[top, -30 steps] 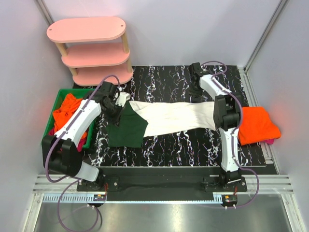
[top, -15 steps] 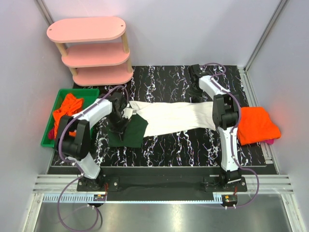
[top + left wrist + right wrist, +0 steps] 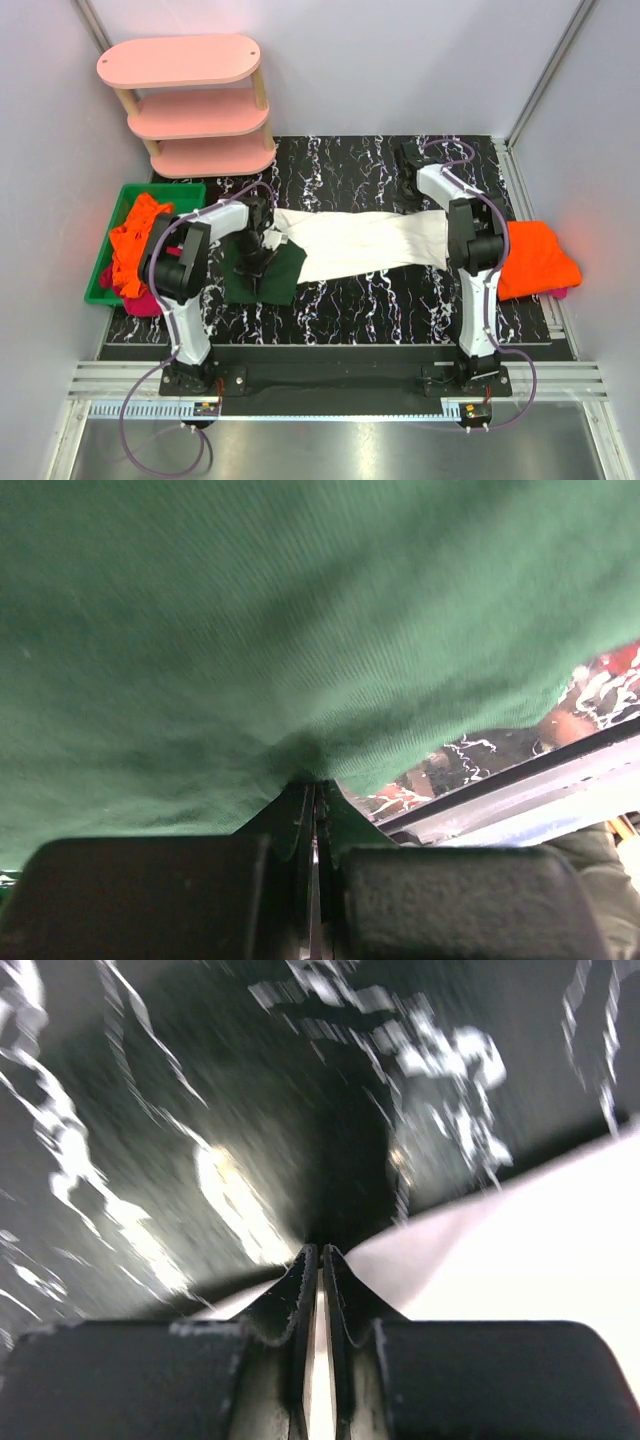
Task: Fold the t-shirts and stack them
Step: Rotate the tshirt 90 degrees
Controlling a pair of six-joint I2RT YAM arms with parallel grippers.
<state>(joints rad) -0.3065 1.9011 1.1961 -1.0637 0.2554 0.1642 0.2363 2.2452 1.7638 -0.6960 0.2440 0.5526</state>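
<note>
A white t-shirt [image 3: 365,243] with a dark green sleeve [image 3: 272,280] lies stretched left to right across the black marble table [image 3: 340,170]. My left gripper [image 3: 262,262] is at the shirt's left end, shut on the green sleeve [image 3: 250,630], which fills the left wrist view; its tips [image 3: 315,785] pinch the cloth. My right gripper [image 3: 418,192] is at the shirt's far right edge, and its tips [image 3: 320,1250] are shut on white cloth [image 3: 520,1250] just above the table. A folded orange t-shirt [image 3: 535,258] lies at the right on a magenta one [image 3: 562,293].
A green bin [image 3: 175,192] at the left holds orange cloth [image 3: 135,235], with magenta cloth [image 3: 140,302] at its near end. A pink three-tier shelf [image 3: 190,100] stands at the back left. Grey walls close in both sides.
My left arm has swung in, and its gripper has moved right and nearer over the green sleeve, which still lies flat and as wide as before. The right gripper shifted slightly nearer at the shirt's far edge.
</note>
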